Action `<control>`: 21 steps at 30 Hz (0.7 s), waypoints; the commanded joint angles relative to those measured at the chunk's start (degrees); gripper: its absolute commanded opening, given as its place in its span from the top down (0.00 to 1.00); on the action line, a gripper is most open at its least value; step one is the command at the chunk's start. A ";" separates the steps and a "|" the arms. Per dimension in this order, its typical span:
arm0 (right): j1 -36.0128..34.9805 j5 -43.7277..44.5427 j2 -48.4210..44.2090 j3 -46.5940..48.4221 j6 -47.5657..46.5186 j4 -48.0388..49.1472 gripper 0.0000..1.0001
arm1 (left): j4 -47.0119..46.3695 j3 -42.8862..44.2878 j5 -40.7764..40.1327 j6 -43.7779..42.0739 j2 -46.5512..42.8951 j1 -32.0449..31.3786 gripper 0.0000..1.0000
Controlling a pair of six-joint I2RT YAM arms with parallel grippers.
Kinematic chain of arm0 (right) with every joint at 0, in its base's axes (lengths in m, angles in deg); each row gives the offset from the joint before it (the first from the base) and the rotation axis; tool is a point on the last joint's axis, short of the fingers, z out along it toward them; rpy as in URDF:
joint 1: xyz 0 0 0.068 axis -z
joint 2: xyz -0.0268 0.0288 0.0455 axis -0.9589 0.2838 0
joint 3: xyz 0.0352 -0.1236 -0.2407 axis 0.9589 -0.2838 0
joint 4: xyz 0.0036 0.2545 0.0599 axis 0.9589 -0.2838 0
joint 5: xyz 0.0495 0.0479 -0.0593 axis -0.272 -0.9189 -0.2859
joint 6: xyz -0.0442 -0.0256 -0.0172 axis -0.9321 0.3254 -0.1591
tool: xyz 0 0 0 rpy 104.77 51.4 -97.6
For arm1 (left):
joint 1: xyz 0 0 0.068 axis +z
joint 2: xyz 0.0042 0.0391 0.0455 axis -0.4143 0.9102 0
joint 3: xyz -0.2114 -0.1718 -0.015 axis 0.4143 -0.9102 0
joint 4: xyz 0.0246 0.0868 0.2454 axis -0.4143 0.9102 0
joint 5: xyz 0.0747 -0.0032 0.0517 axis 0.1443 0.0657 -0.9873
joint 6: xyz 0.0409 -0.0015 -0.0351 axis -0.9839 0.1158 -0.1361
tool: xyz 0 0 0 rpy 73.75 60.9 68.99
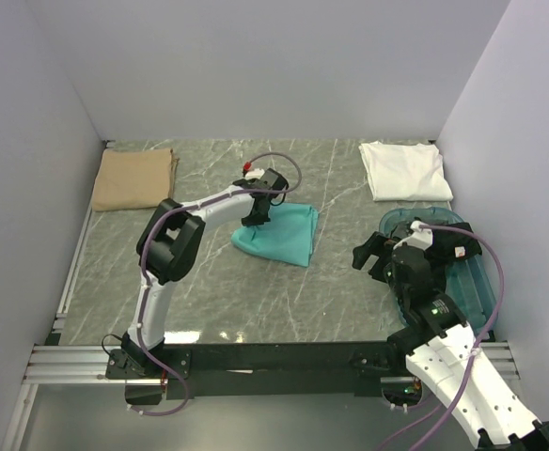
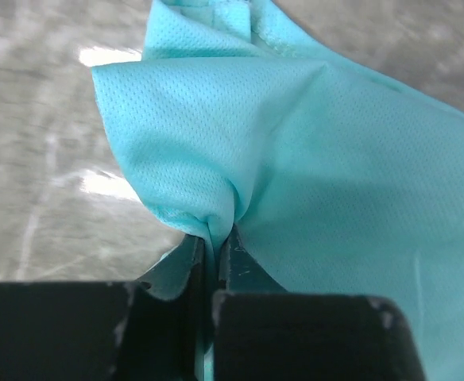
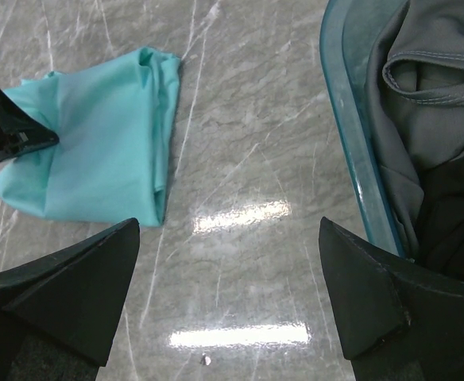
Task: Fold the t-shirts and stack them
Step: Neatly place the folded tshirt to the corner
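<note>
A teal t-shirt (image 1: 280, 235) lies partly folded at the table's middle. My left gripper (image 1: 255, 214) is shut on its left edge; in the left wrist view the cloth (image 2: 295, 151) bunches between the jaws of that gripper (image 2: 214, 238). The shirt also shows in the right wrist view (image 3: 97, 143). A folded tan t-shirt (image 1: 133, 178) lies at the back left. A folded white t-shirt (image 1: 403, 169) lies at the back right. Dark grey t-shirts (image 3: 431, 103) lie crumpled in the tub. My right gripper (image 1: 380, 256) is open and empty over bare table, left of the tub; its gap (image 3: 230, 298) frames marble.
A blue-green plastic tub (image 1: 472, 272) stands at the right, its rim (image 3: 351, 127) close to my right gripper. Grey walls close in the left, back and right sides. A metal rail runs along the near edge.
</note>
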 commanded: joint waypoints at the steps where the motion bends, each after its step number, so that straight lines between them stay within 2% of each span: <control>1: 0.31 1.48 -0.63 -0.44 -0.93 2.20 0.00 | 9.00 1.92 -9.01 -0.21 3.36 0.93 0.99; 5: 0.39 1.13 -0.37 -0.61 -1.19 2.81 0.00 | 7.00 1.49 -16.39 -4.15 0.57 1.02 0.99; 13: 0.92 0.51 0.69 -0.96 -1.72 3.96 0.00 | -6.89 -4.40 -28.87 -22.25 -7.27 4.80 0.99; 17: 1.27 0.51 1.39 -1.23 -1.98 4.83 0.00 | -14.08 -5.80 -30.38 -31.74 -10.95 8.13 0.99; 18: 1.45 0.51 1.57 -1.49 -1.99 5.27 0.00 | -18.45 -7.38 -30.46 -36.63 -11.75 9.19 0.99; 20: 1.54 0.95 2.18 -1.67 -2.07 5.97 0.00 | -22.17 -8.44 -30.21 -40.88 -13.41 10.25 0.99; 21: 1.54 1.30 2.44 -1.58 -2.07 5.98 0.00 | -23.67 -9.14 -29.85 -45.77 -13.86 11.38 0.99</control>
